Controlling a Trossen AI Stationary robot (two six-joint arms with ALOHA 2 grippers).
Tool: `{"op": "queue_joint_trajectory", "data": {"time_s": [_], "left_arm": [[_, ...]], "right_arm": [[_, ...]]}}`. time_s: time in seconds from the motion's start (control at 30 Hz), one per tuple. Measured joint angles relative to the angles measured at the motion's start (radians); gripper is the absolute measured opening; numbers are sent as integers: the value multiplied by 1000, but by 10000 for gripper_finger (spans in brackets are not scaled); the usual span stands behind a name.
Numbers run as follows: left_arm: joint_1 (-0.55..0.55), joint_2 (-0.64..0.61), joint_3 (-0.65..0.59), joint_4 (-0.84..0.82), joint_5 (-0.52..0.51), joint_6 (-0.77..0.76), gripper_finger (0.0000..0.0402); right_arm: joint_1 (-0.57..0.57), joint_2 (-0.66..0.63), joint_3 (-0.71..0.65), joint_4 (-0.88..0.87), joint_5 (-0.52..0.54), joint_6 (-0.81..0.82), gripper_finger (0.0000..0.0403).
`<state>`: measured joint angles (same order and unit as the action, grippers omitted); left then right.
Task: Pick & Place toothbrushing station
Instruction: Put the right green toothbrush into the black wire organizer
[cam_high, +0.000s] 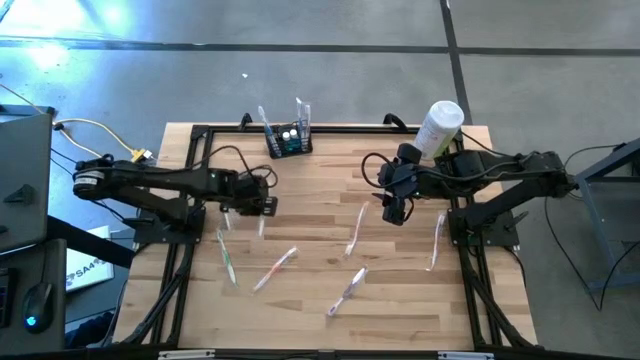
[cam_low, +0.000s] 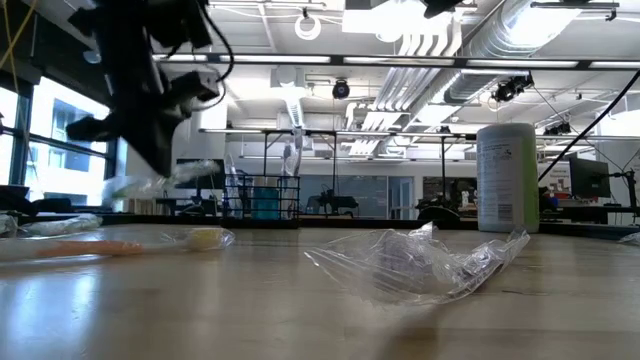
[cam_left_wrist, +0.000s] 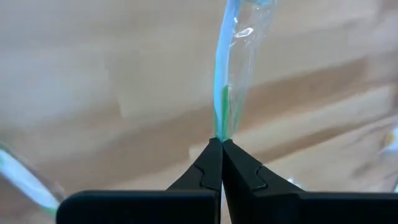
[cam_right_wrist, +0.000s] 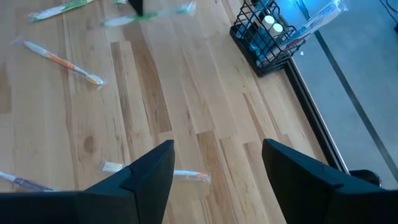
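The toothbrushing station, a small black wire rack (cam_high: 288, 140), stands at the table's far edge with toothbrushes standing in it; it also shows in the right wrist view (cam_right_wrist: 267, 34) and the low view (cam_low: 262, 196). My left gripper (cam_high: 262, 206) is left of centre, shut on a wrapped green-and-blue toothbrush (cam_left_wrist: 225, 74). My right gripper (cam_high: 394, 212) hovers open and empty right of centre, and its own view (cam_right_wrist: 217, 168) shows the end of a wrapped toothbrush on the wood between the fingers. My left gripper pinches the toothbrush in its clear wrapper (cam_left_wrist: 221, 132) between its two shut fingertips. The brush runs on away from the fingers. In the low view the wrapped toothbrush (cam_low: 165, 180) is lifted clear of the table, about level.
A tall white cylindrical container (cam_high: 440, 126) stands at the far right. Several wrapped toothbrushes lie on the wood: (cam_high: 228, 258), (cam_high: 275, 268), (cam_high: 347, 290), (cam_high: 355, 230), (cam_high: 437, 240). A crumpled clear wrapper (cam_low: 420, 262) lies close to the low camera. A black frame (cam_high: 200, 135) edges the table.
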<state>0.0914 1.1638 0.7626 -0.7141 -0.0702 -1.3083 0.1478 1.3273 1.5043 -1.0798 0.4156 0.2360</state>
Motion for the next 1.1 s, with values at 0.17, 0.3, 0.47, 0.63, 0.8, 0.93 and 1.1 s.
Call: {"op": "queue_joint_trajectory", "data": {"time_s": [0.17,0.3,0.47,0.63,0.8,0.93,1.1], "left_arm": [[0,-61,114,-49,-247,126,1],[0,-140,144,33,-466,256,1],[29,-242,144,152,-625,551,1],[118,-265,143,350,-593,851,0],[296,-234,122,511,-426,969,0],[467,-228,20,708,-208,962,0],[585,-228,-109,889,-115,915,0]], "right_arm": [[0,0,0,-2,0,-8,236],[0,0,0,-6,0,-22,236],[0,0,0,-25,0,-24,236],[0,0,0,-30,0,-24,236],[-15,0,0,-31,1,-24,236],[-28,0,0,-32,1,-24,236],[-43,0,0,-64,0,-18,236]]}}
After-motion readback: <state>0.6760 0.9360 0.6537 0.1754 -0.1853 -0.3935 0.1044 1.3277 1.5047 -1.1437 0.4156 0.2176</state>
